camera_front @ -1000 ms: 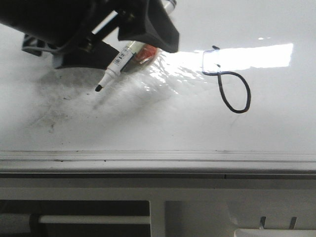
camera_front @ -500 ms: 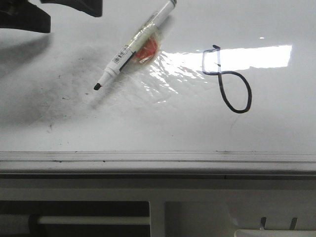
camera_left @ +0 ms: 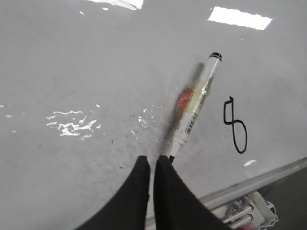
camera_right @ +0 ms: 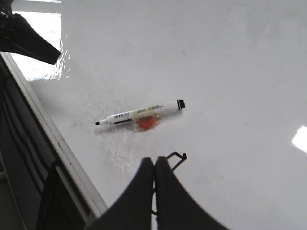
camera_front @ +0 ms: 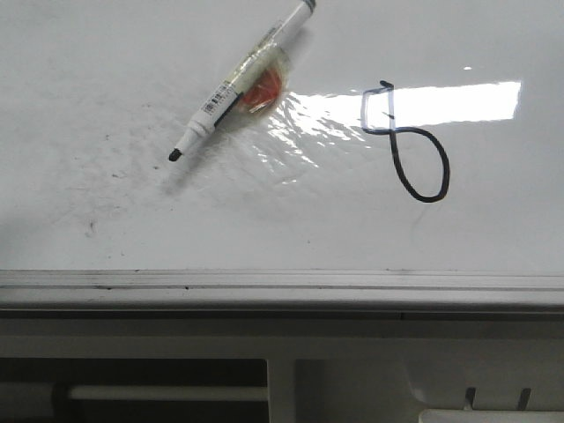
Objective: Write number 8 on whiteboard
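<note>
The large glossy white whiteboard (camera_front: 106, 79) lies flat and fills most of the front view, smeared with faint grey smudges and small dark specks towards its left side. A bright rectangular light reflection (camera_front: 458, 101) glares on its right half, with rippled glints beside it. A grey metal edge rail (camera_front: 282, 284) borders the near side, and a cream panel (camera_front: 352, 379) sits below it. The thin black hand-drawn number 8 (camera_front: 407, 141) stands on the right part of the board, its boxy upper loop overlapping the reflection. To its left, well apart, a white marker pen with a black tip (camera_front: 240, 81) lies uncapped and slanted on the board, a small orange-red blob (camera_front: 263, 90) touching its barrel. In the wrist views, the left black pincer (camera_left: 151, 165) is slightly open and the right black pincer (camera_right: 154, 165) is pressed together, both holding nothing, above the board.
</note>
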### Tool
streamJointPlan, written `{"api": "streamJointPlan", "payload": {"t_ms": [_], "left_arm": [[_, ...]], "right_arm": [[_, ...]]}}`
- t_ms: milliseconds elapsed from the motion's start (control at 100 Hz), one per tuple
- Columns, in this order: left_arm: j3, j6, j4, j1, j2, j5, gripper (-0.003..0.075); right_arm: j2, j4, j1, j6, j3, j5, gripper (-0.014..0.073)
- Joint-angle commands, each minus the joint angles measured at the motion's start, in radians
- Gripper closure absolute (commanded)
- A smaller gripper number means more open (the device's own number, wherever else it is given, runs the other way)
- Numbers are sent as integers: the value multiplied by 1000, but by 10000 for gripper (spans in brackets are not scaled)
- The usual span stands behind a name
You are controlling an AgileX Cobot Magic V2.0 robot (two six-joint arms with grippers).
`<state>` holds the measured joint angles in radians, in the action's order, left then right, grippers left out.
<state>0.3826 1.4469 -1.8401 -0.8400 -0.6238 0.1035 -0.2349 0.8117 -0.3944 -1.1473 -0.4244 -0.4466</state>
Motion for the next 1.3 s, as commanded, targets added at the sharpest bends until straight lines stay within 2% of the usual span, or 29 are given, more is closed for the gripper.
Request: {"api": "streamJointPlan", "payload": {"t_ms": [0,190,700,900,970,1080,1150,1290], "left_arm": [[-23,2,1,0,71,-66,741],[-76,2,1,0,135,-97,741],[-76,2,-3,0,131,-91,741],[-133,2,3,0,157,-82,741],[-155,0,87,2,215,-36,741],[-202,-48,307,37,326,2,741],[-240,-203,524,103,392,21,741],[-316,-697,1057,299,494,-23,741]], "right_arm": [[98,13,4,4,54,105,655],[270,15,4,4,103,65,656],[257,42,4,4,98,45,657],[257,42,4,4,98,45,657],[257,42,4,4,98,45,657],[257,42,4,4,98,45,657],[257,42,4,4,98,45,657],[257,42,4,4,98,45,657]]}}
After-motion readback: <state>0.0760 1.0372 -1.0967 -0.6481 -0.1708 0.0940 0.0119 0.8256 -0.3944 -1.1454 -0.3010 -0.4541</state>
